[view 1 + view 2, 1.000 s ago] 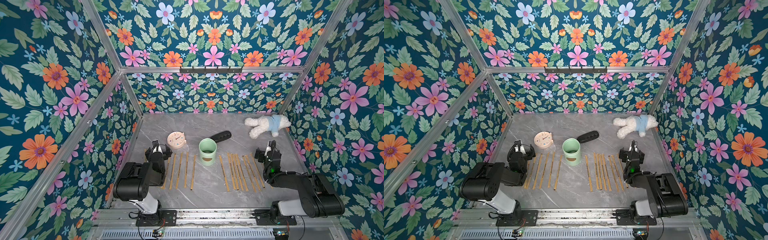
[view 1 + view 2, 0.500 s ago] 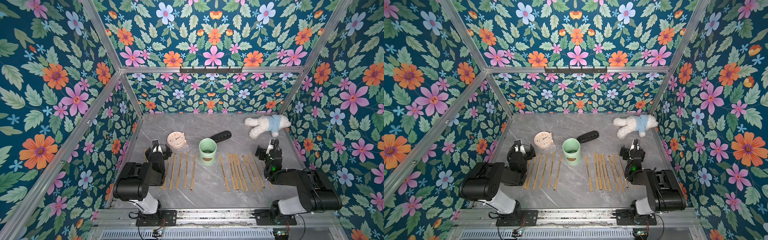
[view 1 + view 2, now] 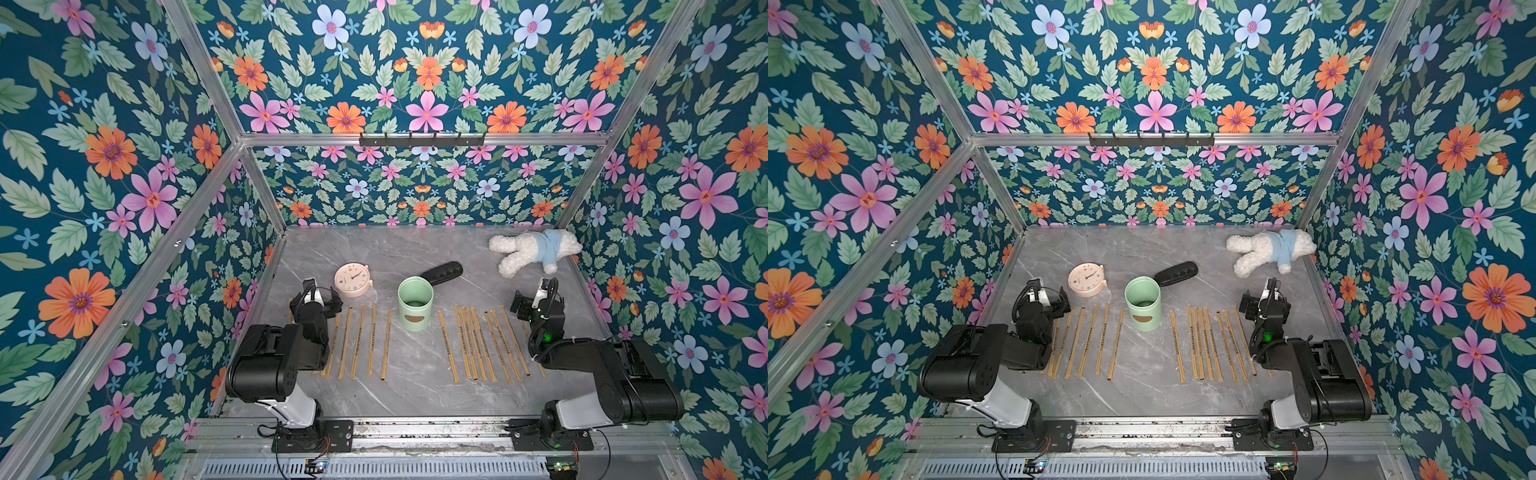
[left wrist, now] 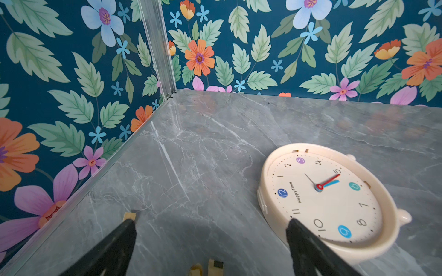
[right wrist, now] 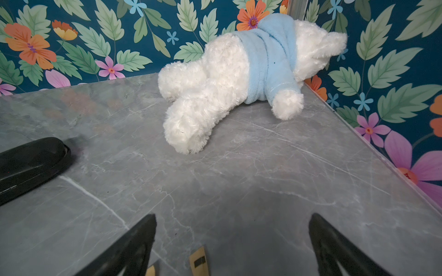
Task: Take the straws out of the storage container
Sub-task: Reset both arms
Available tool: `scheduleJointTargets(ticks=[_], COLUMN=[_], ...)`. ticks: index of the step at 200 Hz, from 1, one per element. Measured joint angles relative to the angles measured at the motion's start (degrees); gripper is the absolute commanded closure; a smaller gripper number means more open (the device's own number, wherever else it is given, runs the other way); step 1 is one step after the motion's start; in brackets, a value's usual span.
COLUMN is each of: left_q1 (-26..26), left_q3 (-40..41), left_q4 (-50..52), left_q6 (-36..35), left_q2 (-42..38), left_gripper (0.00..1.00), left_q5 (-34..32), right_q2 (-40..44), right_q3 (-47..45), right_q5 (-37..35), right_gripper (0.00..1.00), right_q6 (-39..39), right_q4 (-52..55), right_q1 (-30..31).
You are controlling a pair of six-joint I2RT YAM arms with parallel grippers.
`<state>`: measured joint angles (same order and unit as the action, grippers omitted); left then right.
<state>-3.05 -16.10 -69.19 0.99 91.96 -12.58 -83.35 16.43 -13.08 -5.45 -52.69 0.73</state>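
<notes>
The mint-green storage container (image 3: 415, 303) (image 3: 1143, 303) stands upright mid-table, and I see no straws inside it. The tan straws lie flat on the table in two rows, one left of it (image 3: 359, 340) (image 3: 1088, 340) and one right of it (image 3: 478, 343) (image 3: 1208, 343). My left gripper (image 3: 318, 293) (image 4: 211, 222) hovers open over the far ends of the left row, with straw tips (image 4: 215, 265) below it. Over the far end of the right row my right gripper (image 3: 530, 297) (image 5: 233, 217) is open too, above a straw tip (image 5: 199, 261). Neither gripper holds anything.
A cream clock (image 3: 352, 280) (image 4: 327, 198) lies face up just right of the left gripper. A black oblong case (image 3: 442, 272) (image 5: 28, 165) lies behind the container. A white plush bear in blue (image 3: 534, 249) (image 5: 239, 78) lies at the back right. Floral walls close in on both sides.
The right arm has shifted a little, its gripper drifting slightly back and toward the right wall. The left arm, straws and container have not moved.
</notes>
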Motion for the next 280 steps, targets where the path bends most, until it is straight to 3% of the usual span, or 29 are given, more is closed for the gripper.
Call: scheduleJointTargets(ticks=[154,199,239,280], left_q1=[0.0,0.0,0.3,0.7], left_q3=[0.7,12.2,1.0,1.1], left_q4=[-0.3,-12.5,-6.9,-2.4], left_q6=[0.1,0.1,0.2,0.3], left_q2=[-0.1,1.4,-0.2,-0.4], left_gripper=[0.0,0.0,0.0,0.0], left_q5=[0.3,0.6,1.1,0.7], right_q2=[0.0,0.0,0.0,0.0], right_q3=[0.0,0.0,0.0,0.0], right_q5=[0.0,0.0,0.0,0.4], right_gripper=[0.01,0.01,0.01,0.01], right_q6=[0.0,0.0,0.0,0.0], right_q4=[0.0,0.0,-0.1,-0.2], right_q1=[0.0,0.0,0.0,0.0])
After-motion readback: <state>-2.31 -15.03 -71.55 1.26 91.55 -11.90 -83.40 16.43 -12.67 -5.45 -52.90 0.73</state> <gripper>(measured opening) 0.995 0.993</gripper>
